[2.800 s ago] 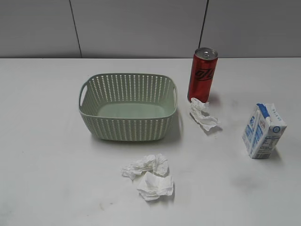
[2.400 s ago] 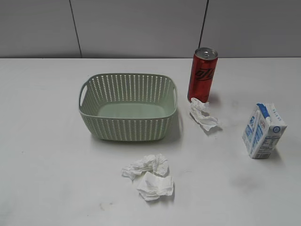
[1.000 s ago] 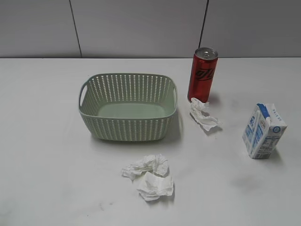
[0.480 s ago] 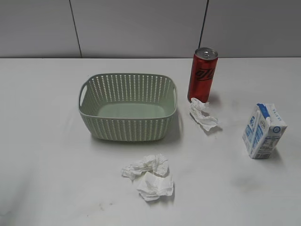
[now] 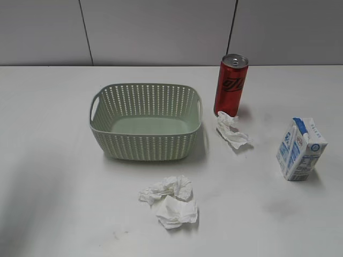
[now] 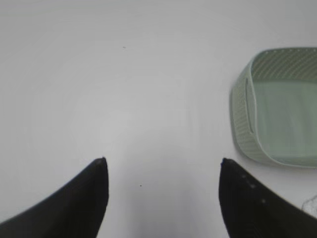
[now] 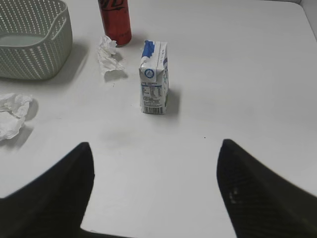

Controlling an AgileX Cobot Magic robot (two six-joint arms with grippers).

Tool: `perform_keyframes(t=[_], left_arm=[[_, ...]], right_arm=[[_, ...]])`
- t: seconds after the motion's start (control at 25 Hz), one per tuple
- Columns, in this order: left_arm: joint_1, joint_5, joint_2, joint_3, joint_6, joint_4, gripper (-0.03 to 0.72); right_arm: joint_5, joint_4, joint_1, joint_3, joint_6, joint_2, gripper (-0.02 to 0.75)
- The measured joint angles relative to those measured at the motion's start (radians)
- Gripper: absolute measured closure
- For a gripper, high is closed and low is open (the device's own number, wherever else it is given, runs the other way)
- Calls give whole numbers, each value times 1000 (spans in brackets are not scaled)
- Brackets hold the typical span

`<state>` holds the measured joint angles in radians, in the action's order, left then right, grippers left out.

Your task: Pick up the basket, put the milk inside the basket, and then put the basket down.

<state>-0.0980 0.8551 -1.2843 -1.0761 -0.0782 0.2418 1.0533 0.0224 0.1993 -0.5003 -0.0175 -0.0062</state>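
Note:
The pale sage-green slotted basket (image 5: pixel 146 120) stands empty on the white table, left of centre; it also shows in the left wrist view (image 6: pixel 277 119) and the right wrist view (image 7: pixel 30 39). The milk (image 5: pixel 299 148), a small white carton with blue print, stands upright at the right, and in the right wrist view (image 7: pixel 154 78). My left gripper (image 6: pixel 162 163) is open and empty above bare table, left of the basket. My right gripper (image 7: pixel 154 148) is open and empty, nearer the front edge than the milk. Neither arm shows in the exterior view.
A tall red soda can (image 5: pixel 231 84) stands behind and right of the basket. A crumpled tissue (image 5: pixel 231 130) lies by the can. Two more crumpled tissues (image 5: pixel 170 201) lie in front of the basket. A grey wall runs along the back.
The objects have not moved. A faint shadow has grown over the table's left side in the exterior view.

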Motion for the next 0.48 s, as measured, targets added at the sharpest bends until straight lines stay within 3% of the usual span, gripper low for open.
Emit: perform_keyframes(t=[0.48], left_arm=[[-206, 49, -348, -222, 123, 8, 156]], right_arm=[[0, -1, 0, 0, -3, 0, 153]])
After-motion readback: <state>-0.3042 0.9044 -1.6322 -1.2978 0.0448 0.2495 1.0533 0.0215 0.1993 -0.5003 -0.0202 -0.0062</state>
